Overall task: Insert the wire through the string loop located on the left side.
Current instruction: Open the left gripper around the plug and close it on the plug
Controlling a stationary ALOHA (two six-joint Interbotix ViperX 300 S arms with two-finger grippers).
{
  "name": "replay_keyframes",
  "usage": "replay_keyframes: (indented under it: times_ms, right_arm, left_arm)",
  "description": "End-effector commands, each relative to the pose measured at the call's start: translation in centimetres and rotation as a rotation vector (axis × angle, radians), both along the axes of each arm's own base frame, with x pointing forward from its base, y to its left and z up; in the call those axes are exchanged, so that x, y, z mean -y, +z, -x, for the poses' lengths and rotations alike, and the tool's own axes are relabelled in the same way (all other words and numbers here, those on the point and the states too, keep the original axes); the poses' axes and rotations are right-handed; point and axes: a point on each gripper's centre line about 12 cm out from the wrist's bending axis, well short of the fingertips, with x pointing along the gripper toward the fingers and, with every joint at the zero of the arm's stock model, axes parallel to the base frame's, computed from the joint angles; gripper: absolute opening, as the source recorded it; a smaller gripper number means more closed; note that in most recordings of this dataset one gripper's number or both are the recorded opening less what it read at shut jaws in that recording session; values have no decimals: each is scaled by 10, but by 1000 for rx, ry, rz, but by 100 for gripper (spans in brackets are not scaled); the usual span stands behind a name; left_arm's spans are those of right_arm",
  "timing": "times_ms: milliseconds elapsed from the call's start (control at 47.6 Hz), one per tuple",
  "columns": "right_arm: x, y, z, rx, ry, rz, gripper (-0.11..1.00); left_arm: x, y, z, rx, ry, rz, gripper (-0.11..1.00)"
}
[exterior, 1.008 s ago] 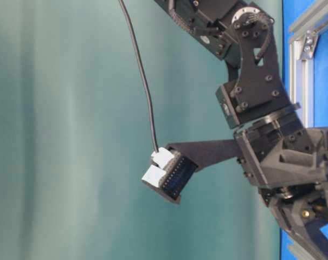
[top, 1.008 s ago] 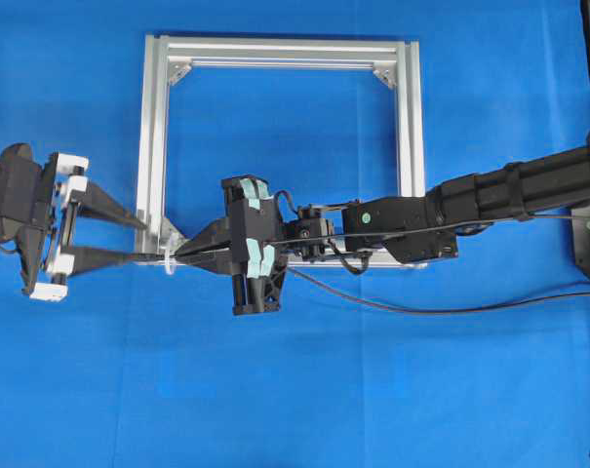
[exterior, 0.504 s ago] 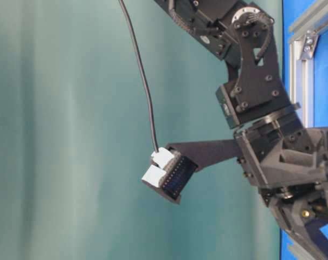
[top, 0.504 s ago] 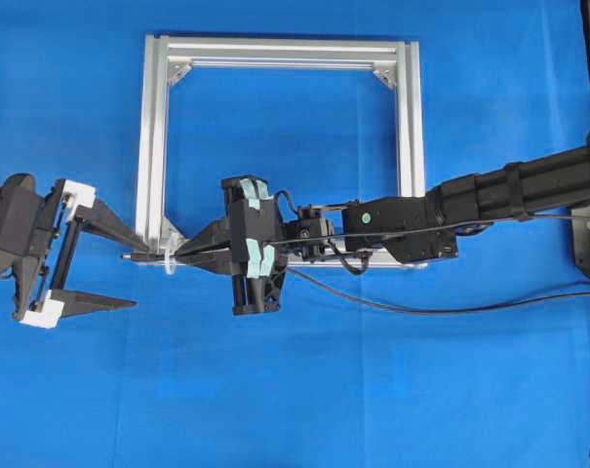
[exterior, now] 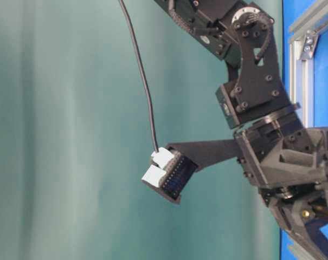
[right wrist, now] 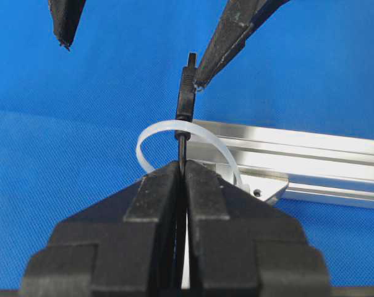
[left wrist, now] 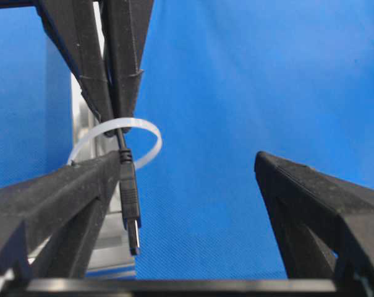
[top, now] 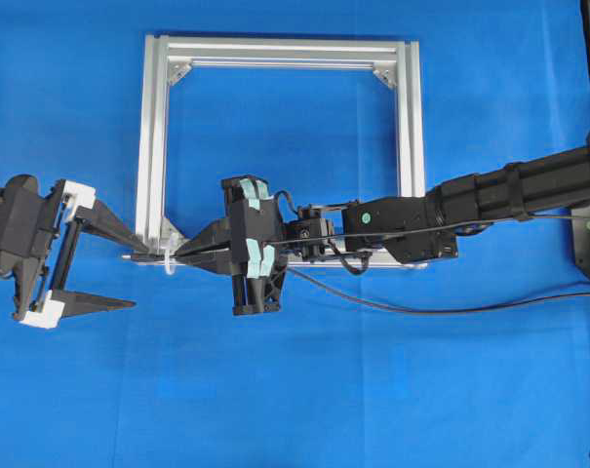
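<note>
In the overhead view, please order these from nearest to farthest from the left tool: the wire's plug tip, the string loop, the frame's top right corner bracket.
Measured from the left tool:
1. The wire's plug tip, beside its upper finger, just left of the frame.
2. The string loop, slightly further right, on the frame's lower left corner.
3. The top right corner bracket, far up and to the right.

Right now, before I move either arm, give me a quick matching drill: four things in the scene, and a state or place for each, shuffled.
Things:
1. left hand
2. right hand
3. wire plug
4. string loop

States:
A. shut on the wire
B. whitish ring fixed at the aluminium frame corner
C. open, one finger beside the plug
D. poking out past the loop, not gripped at its tip

Pairs: 1-C, 2-A, 3-D, 4-B
</note>
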Motion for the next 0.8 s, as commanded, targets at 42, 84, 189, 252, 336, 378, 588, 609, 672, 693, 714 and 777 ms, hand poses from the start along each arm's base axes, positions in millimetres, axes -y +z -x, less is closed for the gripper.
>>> replay_keyframes:
  times_ms: [42, 84, 189, 252, 336, 378, 588, 609, 672, 693, 714, 777]
  right_arm:
    - [0, 14, -3, 38, 2, 0, 0]
    - [0, 14, -3, 38, 0, 0, 0]
    - [0, 14, -3, 43, 2, 0, 0]
    - [0, 13, -2, 38, 2, 0, 0]
    - [0, 13, -2, 34, 2, 0, 0]
    - [0, 13, -2, 35, 2, 0, 0]
    - [0, 14, -3, 41, 0, 0, 0]
    - [0, 14, -3, 43, 1, 1, 0]
    - [0, 14, -3, 40, 2, 0, 0]
    - [0, 14, -3, 40, 2, 0, 0]
    - [0, 14, -3, 38, 2, 0, 0]
    - [0, 13, -3, 35, 2, 0, 0]
  left_arm:
    - [-2, 3, -6, 13, 15, 3, 89]
    - [-3, 2, -7, 7, 21, 2, 89]
    - [-3, -8, -9, -33, 24, -9, 89]
    - [-3, -12, -11, -46, 25, -12, 89]
    - [-2, -14, -13, -55, 23, -16, 88]
    - [-2, -14, -13, -55, 23, -16, 88]
    - [-2, -14, -12, -54, 21, -18, 88]
    - [-2, -13, -12, -53, 21, -18, 88]
    - [-3, -13, -12, -53, 24, -17, 87]
    - [-3, -13, -12, -51, 24, -17, 87]
    - [-2, -13, -13, -48, 23, -16, 87]
    - [-2, -13, -13, -48, 23, -16, 87]
